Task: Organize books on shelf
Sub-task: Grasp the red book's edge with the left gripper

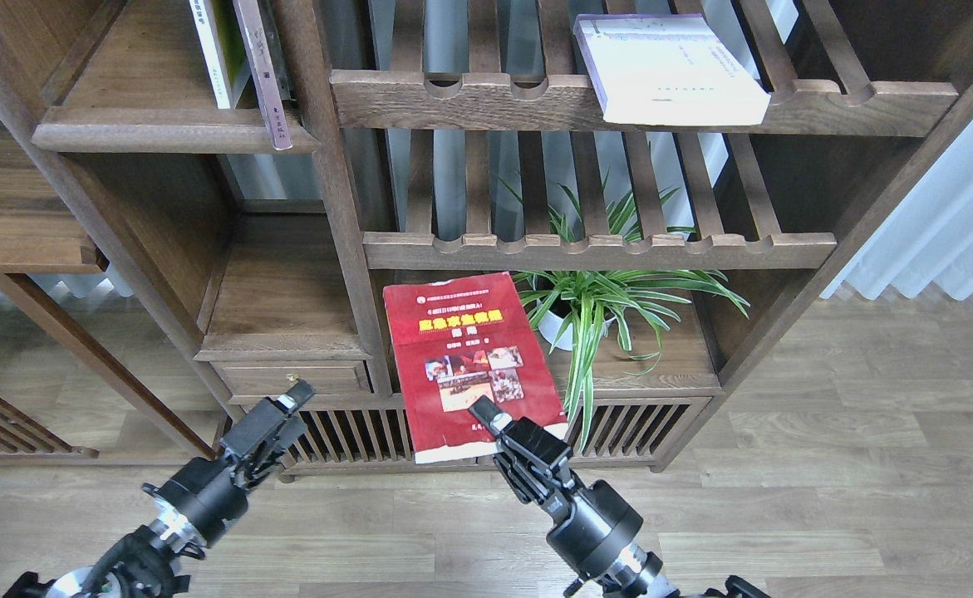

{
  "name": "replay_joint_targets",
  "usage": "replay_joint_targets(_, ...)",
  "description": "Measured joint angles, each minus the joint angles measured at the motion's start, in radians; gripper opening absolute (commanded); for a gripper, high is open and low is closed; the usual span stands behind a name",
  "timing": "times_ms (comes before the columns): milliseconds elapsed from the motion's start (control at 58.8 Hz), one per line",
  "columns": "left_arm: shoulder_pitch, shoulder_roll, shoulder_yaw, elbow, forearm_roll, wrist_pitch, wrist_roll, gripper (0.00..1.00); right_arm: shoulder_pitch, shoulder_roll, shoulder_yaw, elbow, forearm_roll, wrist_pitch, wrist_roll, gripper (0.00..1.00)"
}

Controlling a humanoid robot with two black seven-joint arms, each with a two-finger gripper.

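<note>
My right gripper [490, 423] is shut on the lower edge of the red book [465, 357] and holds it cover-up in the air, in front of the lower cabinet. The white book with a purple edge [669, 71] lies flat on the upper slatted shelf at the right. The yellow-green and white book [218, 50] stands on the solid dark-brown shelf [174, 137] at the upper left, next to a thin light-purple book [263, 79] that leans on it. My left gripper [282, 415] is open and empty, low at the left, in front of the cabinet drawer.
A potted spider plant [594, 303] stands on the cabinet top right of the red book. A slatted shelf rail [598, 249] runs just above the plant. A bookcase post [345, 224] stands left of the book. Slatted cabinet doors [353, 432] are behind both grippers.
</note>
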Motion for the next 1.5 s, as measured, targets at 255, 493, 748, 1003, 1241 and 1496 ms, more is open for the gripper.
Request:
replay_joint_targets(255,-0.014,0.001,0.021,-0.032,-0.130,0.000,-0.003,1.00,-0.014,-0.001,-0.014,-0.002,-0.001,0.000,-0.029,0.10)
replay_joint_targets(493,-0.014,0.002,0.076,-0.038,-0.143,0.000,-0.007,1.00,-0.005,0.002,-0.044,-0.005,-0.003,0.000,-0.055,0.10)
replay_joint_targets(748,-0.017,-0.001,0.113,-0.050,-0.144,0.000,-0.009,1.00,0.035,0.002,-0.095,-0.009,-0.002,0.000,-0.063,0.10)
replay_joint_targets(1003,-0.036,-0.002,0.170,-0.069,-0.144,0.000,-0.018,0.99,0.075,0.005,-0.111,-0.026,0.000,0.000,-0.063,0.11)
replay_joint_targets(1241,-0.055,0.004,0.205,-0.074,-0.144,0.000,-0.024,0.80,0.088,0.002,-0.114,-0.036,0.003,0.000,-0.063,0.11)
replay_joint_targets(1496,-0.061,0.039,0.237,-0.073,-0.144,0.000,-0.024,0.57,0.095,-0.008,-0.114,-0.036,0.004,0.000,-0.063,0.11)
